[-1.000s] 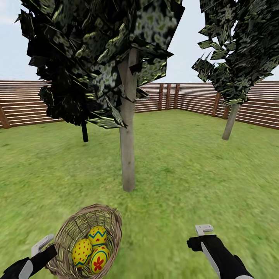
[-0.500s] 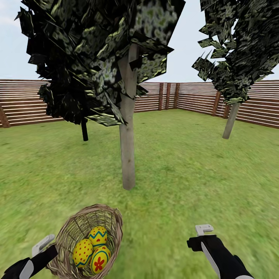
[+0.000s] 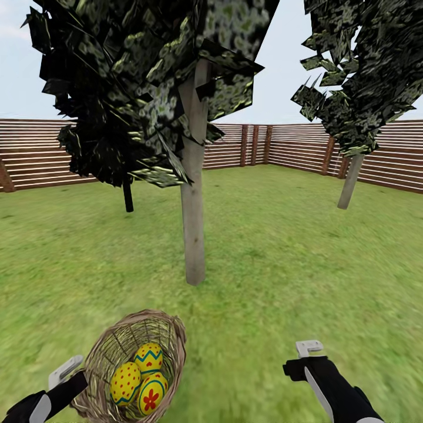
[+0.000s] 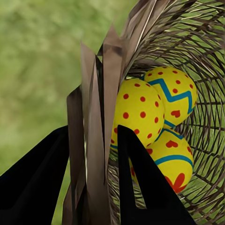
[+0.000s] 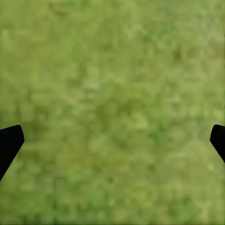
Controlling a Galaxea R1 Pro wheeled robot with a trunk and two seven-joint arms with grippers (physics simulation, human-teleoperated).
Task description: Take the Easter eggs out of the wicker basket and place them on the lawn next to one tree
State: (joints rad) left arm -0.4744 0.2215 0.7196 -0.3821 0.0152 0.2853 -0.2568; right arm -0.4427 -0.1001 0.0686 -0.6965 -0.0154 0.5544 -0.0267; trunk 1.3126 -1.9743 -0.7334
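**A:** What's different from a second ago?

**B:** Very little among the things themselves. The whole head picture has slid a touch: the tree (image 3: 194,235) trunk's foot sits slightly higher and the canopy has shifted with it, so the camera moved, not the garden. The wicker basket (image 3: 170,335) and both arms keep their places in the picture, which I read as the robot carrying the basket along while it eases up to the trunk.

**A:** And the eggs?

**B:** All three Easter eggs (image 3: 141,379) are inside the basket, huddled together and touching. None is out on the lawn (image 3: 294,258) yet, so the real work hasn't started; this looks like the approach.

**A:** What is the left arm doing?

**B:** It reaches low and forward at the basket's left side. In the wrist view the left claw (image 4: 93,178) is clenched on the basket's wall, one dark finger outside and one inside, woven splints pinched between them (the dotted egg lies just beyond the inner finger).

**A:** The right one?

**B:** It's held low and forward too, well apart from the basket. The right claw (image 5: 112,140) is released, its fingertips spread at the edges of its own view, over bare grass and holding nothing.

**A:** So the tree is near enough?

**B:** Near, I'd judge, with grass between basket and trunk. The free right claw seems the natural one to lift the eggs out.
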